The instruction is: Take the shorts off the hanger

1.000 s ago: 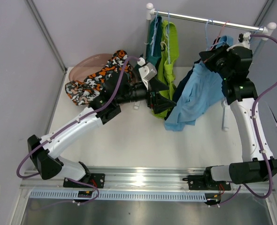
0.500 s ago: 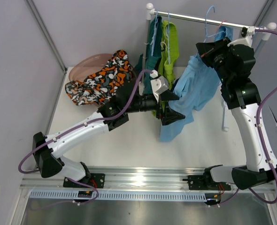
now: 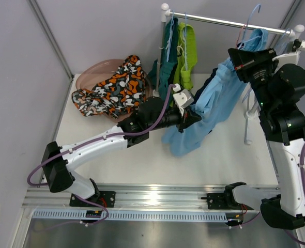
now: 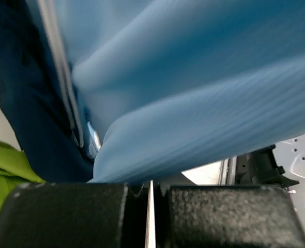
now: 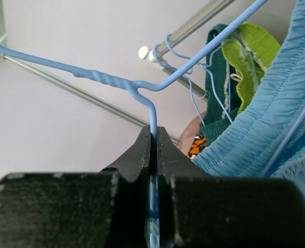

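While right tool clamps the hanger, left tool pinches light blue shorts below.

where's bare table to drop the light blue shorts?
Widest bare patch of the white table: front right, between the hanging light blue fabric shorts, the right arm and the aluminium front rail. Crowded: back left, orange-and-black patterned shorts over a pink round basin; back centre, teal shorts and lime green shorts hanging.
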{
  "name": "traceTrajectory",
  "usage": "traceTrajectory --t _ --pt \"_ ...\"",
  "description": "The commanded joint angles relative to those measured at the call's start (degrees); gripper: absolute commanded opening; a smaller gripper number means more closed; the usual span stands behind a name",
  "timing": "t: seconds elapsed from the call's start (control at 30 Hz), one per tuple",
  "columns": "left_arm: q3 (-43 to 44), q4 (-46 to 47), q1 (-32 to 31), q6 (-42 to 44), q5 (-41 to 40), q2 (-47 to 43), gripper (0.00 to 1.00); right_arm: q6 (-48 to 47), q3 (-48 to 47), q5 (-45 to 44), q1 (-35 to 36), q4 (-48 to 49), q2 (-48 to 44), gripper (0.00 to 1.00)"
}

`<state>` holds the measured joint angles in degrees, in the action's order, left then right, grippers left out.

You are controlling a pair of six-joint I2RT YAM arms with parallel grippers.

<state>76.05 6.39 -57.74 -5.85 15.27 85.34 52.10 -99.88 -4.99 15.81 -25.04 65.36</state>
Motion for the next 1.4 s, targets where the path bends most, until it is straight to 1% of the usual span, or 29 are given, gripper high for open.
traceTrajectory --t 0.0,0.07,0.1,0.13,0.17,0.2,0.23,0.33,0.37,0.43,0.47,0.5,0.57,0.6,0.67,0.7,0.73,0.77,0.8,0.83,0.87,0.9,0.93,1.0,1.07,1.2,1.3,1.33,1.37 --pt "-4.2 1.9 -2.1 1.3 -5.5 -4.3 0.0 0.7 -2.2 -0.4 -0.1 3.9 -0.7 0.0" --pt "-9.4 1.8 -5.6 1.7 -9.8 -10.6 0.0 -1.0 -5.0 -0.5 -1.0 2.6 1.5 0.0" --pt "-13.8 2.0 -6.8 0.3 -11.2 -13.2 0.0 -1.3 -6.1 0.1 -2.5 1.8 2.2 0.0" --pt "-18.5 2.8 -9.0 -0.7 -12.7 -18.6 0.0 -1.8 -7.2 0.7 -3.3 1.7 3.0 0.0" --pt "-23.6 3.5 -10.5 -1.7 -13.8 -21.5 0.0 -1.9 -9.2 1.5 -3.9 1.5 4.4 0.0" --pt "-26.2 3.9 -13.8 -3.4 -14.9 -24.3 0.0 -2.0 -10.2 1.9 -5.5 1.1 5.2 0.0" --pt "-33.2 4.2 -15.5 -4.1 -19.3 -29.5 0.0 -2.1 -11.1 2.4 -6.1 1.1 5.7 0.0" --pt "-38.8 4.2 -20.7 -8.7 -23.1 -35.5 0.0 -2.2 -15.6 3.3 -8.4 0.2 8.5 0.0" --pt "-43.7 4.7 -21.8 -9.8 -24.7 -38.2 0.0 -1.9 -16.8 3.8 -9.0 -0.2 9.2 0.0" --pt "-45.7 5.1 -22.8 -11.5 -26.6 -39.5 0.0 -1.6 -19.6 4.4 -9.7 -1.4 10.9 0.0" --pt "-45.4 4.2 -22.8 -11.6 -29.4 -39.5 0.04 -0.9 -19.7 4.6 -9.7 -1.5 10.8 0.0" --pt "-42.0 1.2 -22.8 -10.4 -31.1 -39.4 0.4 -0.8 -19.2 6.1 -9.4 -0.8 10.6 0.0" --pt "-39.1 -0.1 -22.9 -7.6 -33.6 -38.8 0.83 -0.3 -16.1 5.9 -8.8 -0.1 8.7 0.0" --pt "-34.6 -0.3 -22.8 -4.2 -36.2 -38.2 0.99 0.3 -14.8 5.8 -8.7 0.5 7.9 0.0" --pt "-31.6 0.7 -22.8 0.0 -38.8 -36.7 0.99 0.5 -11.5 5.8 -8.2 1.0 5.8 0.0" --pt "-27.1 2.1 -22.6 4.3 -41.0 -34.6 0.99 0.6 -10.5 5.8 -8.0 0.8 5.2 0.0" --pt "-25.2 2.7 -22.2 5.8 -41.4 -33.1 0.99 0.6 -9.8 5.9 -7.9 0.8 4.6 0.0" --pt "-21.6 3.0 -21.9 8.5 -41.4 -31.7 0.99 0.7 -8.4 5.9 -7.8 0.7 3.6 0.0" --pt "-19.8 3.4 -21.4 10.9 -41.0 -30.2 0.99 0.8 -7.8 6.0 -7.7 0.7 3.2 0.0" --pt "-16.6 3.4 -19.7 11.5 -38.2 -27.5 0.99 0.8 -7.4 6.0 -7.7 0.6 2.8 0.0" --pt "-13.8 3.6 -18.7 11.7 -36.5 -26.3 0.99 0.8 -6.7 6.0 -7.8 0.5 2.1 0.0" --pt "-12.7 4.4 -17.3 12.3 -34.9 -25.2 0.99 0.8 -6.6 6.1 -7.8 0.5 2.0 0.0" --pt "-9.2 4.6 -16.7 12.4 -32.5 -22.6 0.99 1.0 -6.5 6.2 -7.8 0.3 1.9 0.0" --pt "-7.3 5.1 -15.3 12.4 -30.4 -19.8 0.99 1.3 -5.9 6.7 -7.7 0.8 1.4 0.0" --pt "-4.6 5.9 -14.6 11.1 -26.5 -15.7 0.99 2.1 -5.4 7.3 -7.6 1.4 1.2 0.0" --pt "-2.1 8.6 -14.3 8.8 -20.6 -8.9 0.99 3.2 -4.7 7.9 -7.7 2.8 0.9 0.0" --pt "-2.6 11.4 -14.2 6.5 -17.2 -4.7 0.98 4.2 -4.2 8.4 -7.7 3.9 0.9 0.0" --pt "-2.7 12.1 -14.3 6.3 -17.4 -4.0 0.98 4.4 -4.3 8.5 -7.7 4.0 0.9 0.0" --pt "-3.1 13.3 -14.3 6.1 -17.5 -2.5 0.89 4.8 -4.4 8.8 -7.7 4.3 1.0 0.0"
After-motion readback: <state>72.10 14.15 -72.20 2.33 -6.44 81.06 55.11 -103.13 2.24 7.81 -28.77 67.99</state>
